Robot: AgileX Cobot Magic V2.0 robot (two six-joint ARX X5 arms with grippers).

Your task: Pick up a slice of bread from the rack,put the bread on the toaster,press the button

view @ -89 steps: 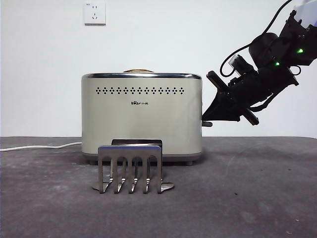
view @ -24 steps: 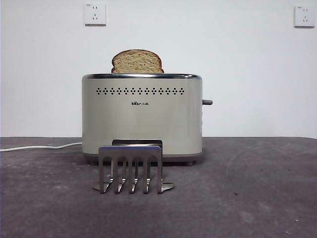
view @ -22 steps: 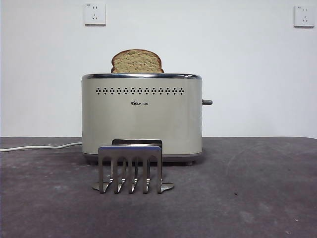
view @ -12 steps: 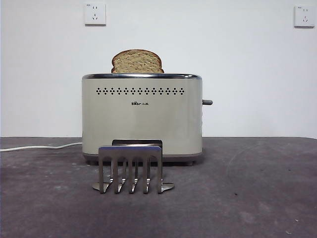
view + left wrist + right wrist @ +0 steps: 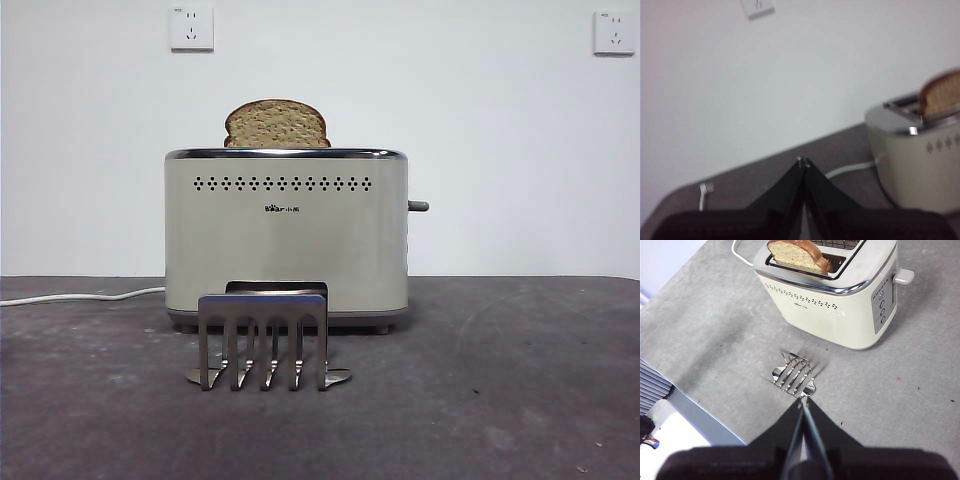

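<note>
Bread aside, we start at the jaws: our left gripper (image 5: 803, 161) and right gripper (image 5: 803, 399) are both clenched on nothing, held above the worktop (image 5: 500, 400). Beneath the right one stands the rack (image 5: 794, 374), bare. Beyond it, the slice of bread (image 5: 277, 124) pokes up from the toaster (image 5: 286, 235) slot.
</note>
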